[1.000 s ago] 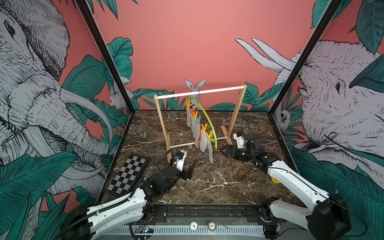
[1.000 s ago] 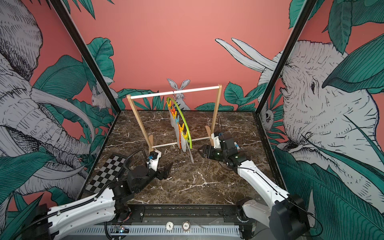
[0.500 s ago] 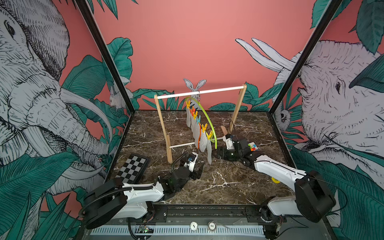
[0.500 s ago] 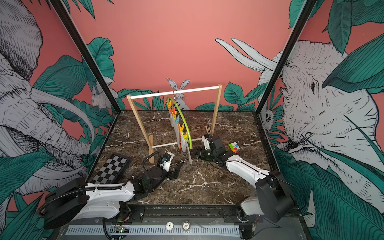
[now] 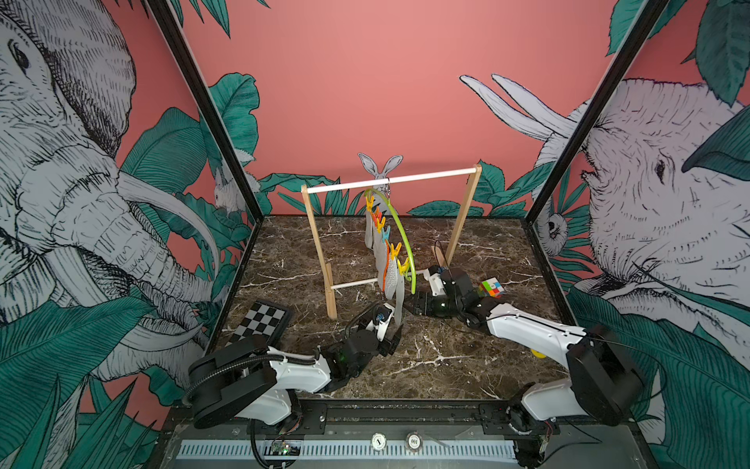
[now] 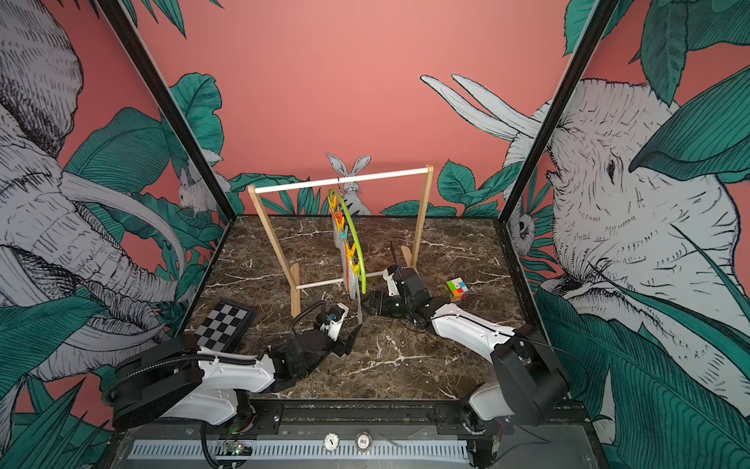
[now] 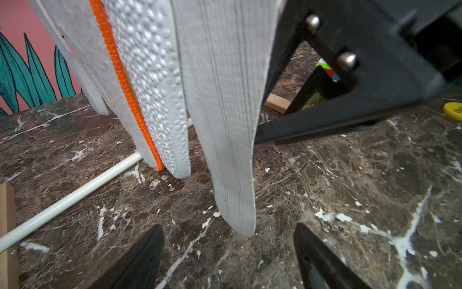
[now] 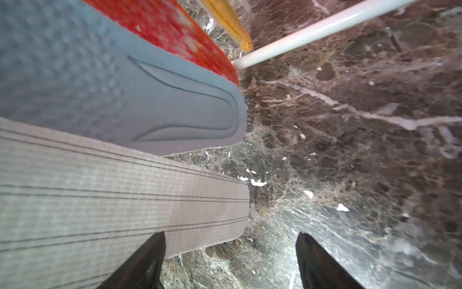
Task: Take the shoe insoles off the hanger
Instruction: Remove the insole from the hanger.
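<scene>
Both arms had swung inward over the last second, closing on the lowest insole from opposite sides, and the right arm's shift uncovered a cube (image 5: 491,287). Insoles (image 5: 389,280) hung in a row from pegs (image 5: 379,221) on the green hanger (image 5: 402,233), which was hooked over the rack (image 5: 426,176) at the table's centre, their tips clear of the marble (image 5: 446,365).

The left gripper (image 5: 391,339) reached low from 7 o'clock and pointed at the tip of the striped insole (image 7: 225,100), jaws spread wide and gripping nothing. The right gripper (image 5: 410,303) came in from 4 o'clock, level with that tip, jaws likewise apart and empty. In its wrist view one finger overlapped the striped insole's edge; whether they touched was unclear.

Open marble lay toward 5 and 6 o'clock. A rack post stood at 9 o'clock of the insoles, the cube at 3, and a board (image 5: 261,320) at 8. From above the insoles overlapped edge-on, so they could not be counted.
</scene>
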